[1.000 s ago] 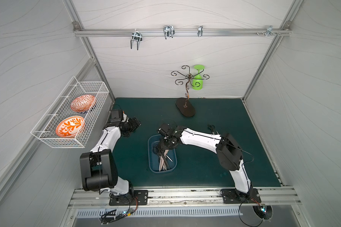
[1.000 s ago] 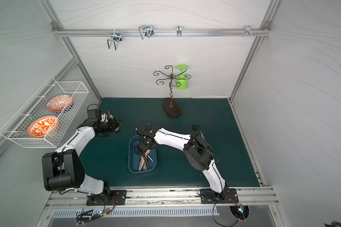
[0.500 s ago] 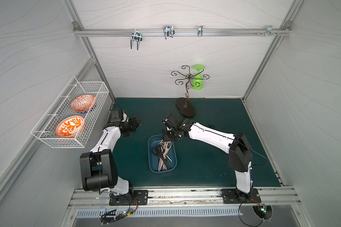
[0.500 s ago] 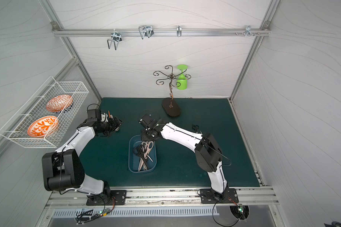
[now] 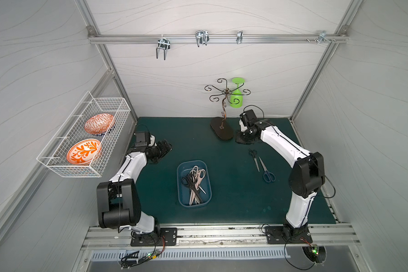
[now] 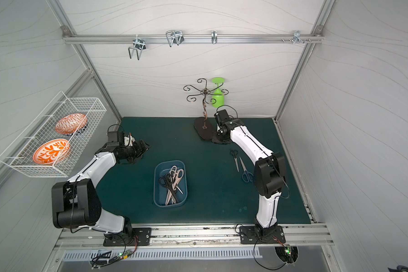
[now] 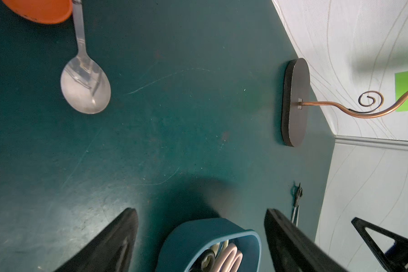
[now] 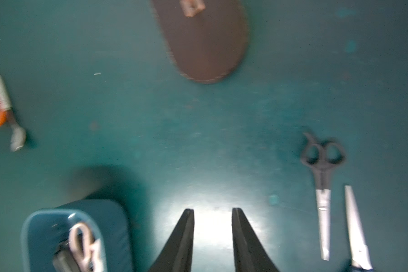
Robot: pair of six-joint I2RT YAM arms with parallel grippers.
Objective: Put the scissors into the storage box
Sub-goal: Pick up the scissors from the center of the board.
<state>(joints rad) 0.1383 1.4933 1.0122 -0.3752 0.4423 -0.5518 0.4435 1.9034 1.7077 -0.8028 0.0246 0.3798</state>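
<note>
The dark blue storage box (image 5: 180, 186) (image 6: 155, 186) sits mid-mat and holds several scissors (image 5: 194, 180) with black, cream and pink handles. Right of it on the mat lie two more scissors: a small black-handled pair (image 5: 254, 158) (image 8: 322, 174) and a blue-handled pair (image 5: 266, 170) (image 8: 355, 226). My right gripper (image 5: 242, 140) (image 8: 213, 209) hangs over bare mat beside the stand's base, a little behind the black-handled pair, open and empty. My left gripper (image 5: 166, 147) (image 7: 199, 210) rests at the back left, open wide and empty, facing the box (image 7: 198, 235).
A curly metal stand (image 5: 222, 131) with a green glass (image 5: 236, 99) stands at the back, close to my right gripper. A spoon (image 7: 85, 87) lies near the left arm. A wire basket (image 5: 108, 131) with two orange bowls hangs on the left wall.
My right arm has swung from over the box to the back right, beside the stand's base. The pink-handled scissors now lie uncovered in the box. The left arm has not moved.
</note>
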